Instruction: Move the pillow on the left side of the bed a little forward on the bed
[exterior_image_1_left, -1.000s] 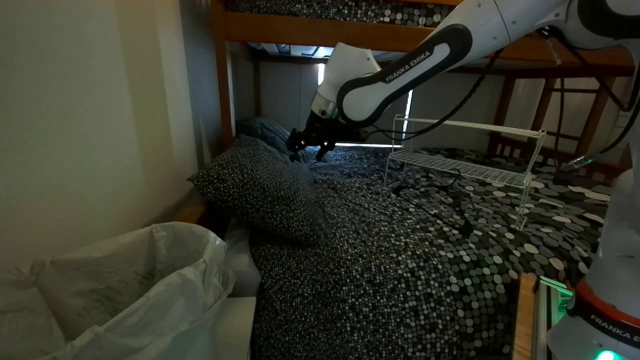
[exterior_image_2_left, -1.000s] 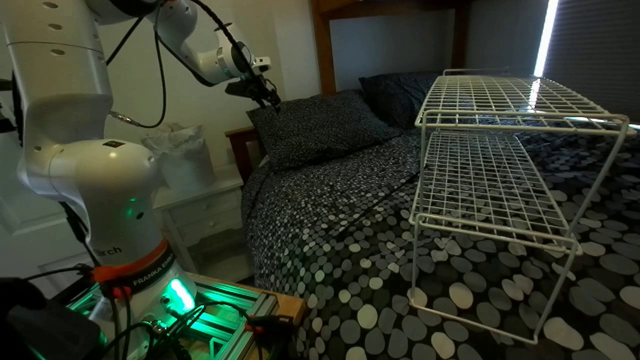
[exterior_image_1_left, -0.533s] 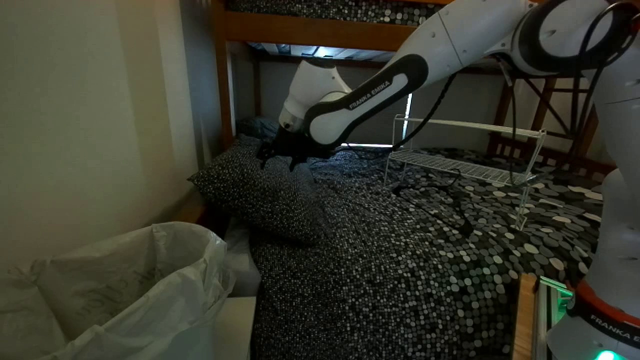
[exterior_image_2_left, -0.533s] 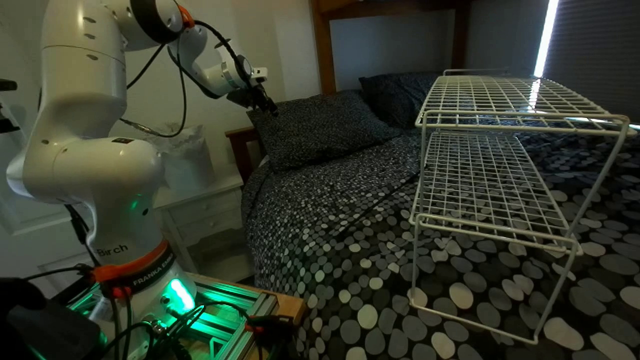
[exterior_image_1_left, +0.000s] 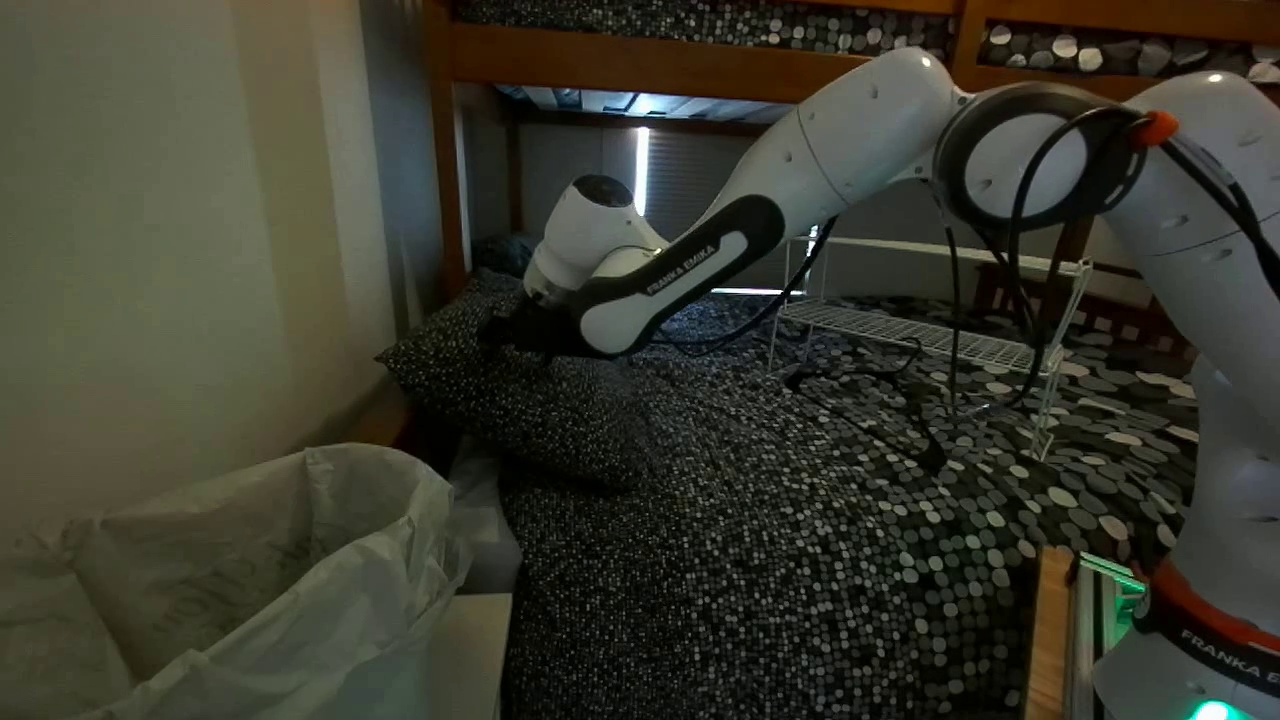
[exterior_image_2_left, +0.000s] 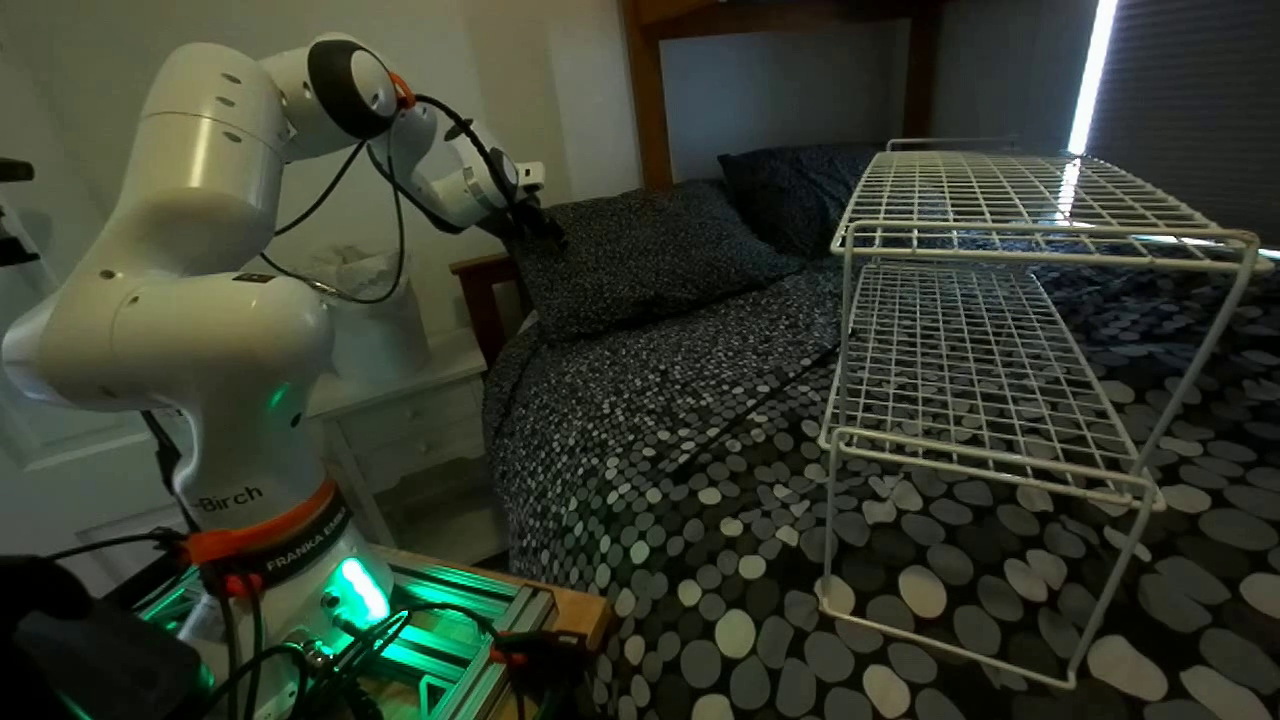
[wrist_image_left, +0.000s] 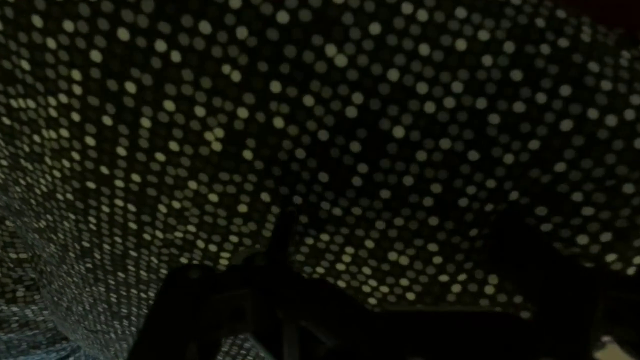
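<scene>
The near pillow, black with small grey dots, leans against the head end of the bed (exterior_image_1_left: 760, 580) in both exterior views (exterior_image_1_left: 560, 420) (exterior_image_2_left: 660, 260). Its fabric fills most of the wrist view (wrist_image_left: 350, 115). My gripper shows dark against the pillow's upper part in both exterior views (exterior_image_1_left: 518, 350) (exterior_image_2_left: 552, 236). In the wrist view the gripper (wrist_image_left: 397, 215) has its two fingers wide apart, with pillow fabric between and beyond them. The fingers are very close to the pillow; I cannot tell whether they touch it. The wrist view is very dark.
A second dark pillow (exterior_image_2_left: 800, 190) lies behind the near one. A white wire rack (exterior_image_2_left: 985, 370) stands on the bed. A white bag-lined bin (exterior_image_1_left: 300, 590) stands on a white nightstand (exterior_image_2_left: 420, 410) beside the bed. A wooden bunk post (exterior_image_2_left: 650, 110) rises behind the pillow.
The arm has lowered and reached toward the head of the bed, bringing my gripper from above the pillow down to its upper part. The pillow has not visibly moved.
</scene>
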